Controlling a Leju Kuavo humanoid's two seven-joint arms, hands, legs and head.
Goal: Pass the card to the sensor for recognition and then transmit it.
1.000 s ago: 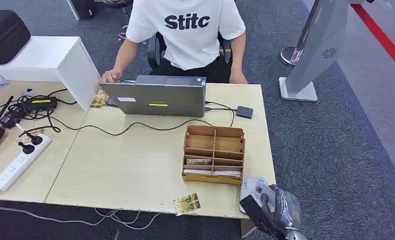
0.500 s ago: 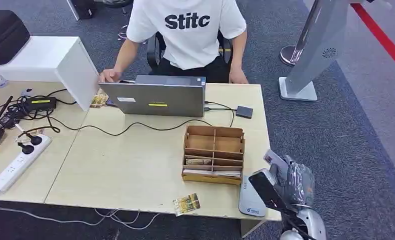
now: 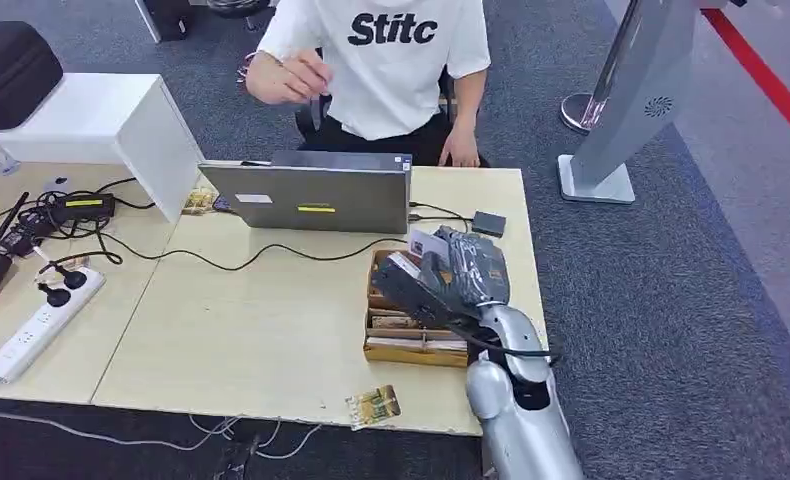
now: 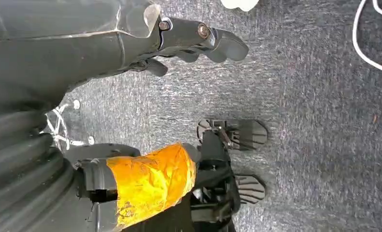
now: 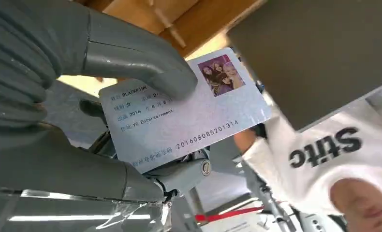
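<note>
1. Your wooden box (image 3: pixel 426 300) sits near the bench's (image 3: pixel 271 320) right edge, split into compartments; flat cards or papers lie in the ones nearest the front edge, the far ones are partly hidden by the arm.
2. Your right hand (image 3: pixel 441 268) is raised over the box, its silver arm coming up from the front right corner of the bench.
3. That hand pinches the card (image 5: pixel 179 116) between the thumb on its printed face and the fingers (image 5: pixel 179 174) behind it. In the head view you can see the card (image 3: pixel 429 243) poking out of the hand toward the laptop (image 3: pixel 311 195).
4. The card's face shows a small photo in one corner and lines of print with a long number; it is held tilted, clear of the bench.
5. Your left hand (image 4: pixel 198 41) hangs over grey carpet (image 4: pixel 315 121), holding nothing, fingers loosely apart.
6. A person (image 3: pixel 391 60) in a white shirt sits behind the far edge, one hand raised, the other at the bench edge.
7. A small dark box (image 3: pixel 489 223) lies near the far right corner, wired to the laptop. A loose card (image 3: pixel 373 407) lies at the front edge.
</note>
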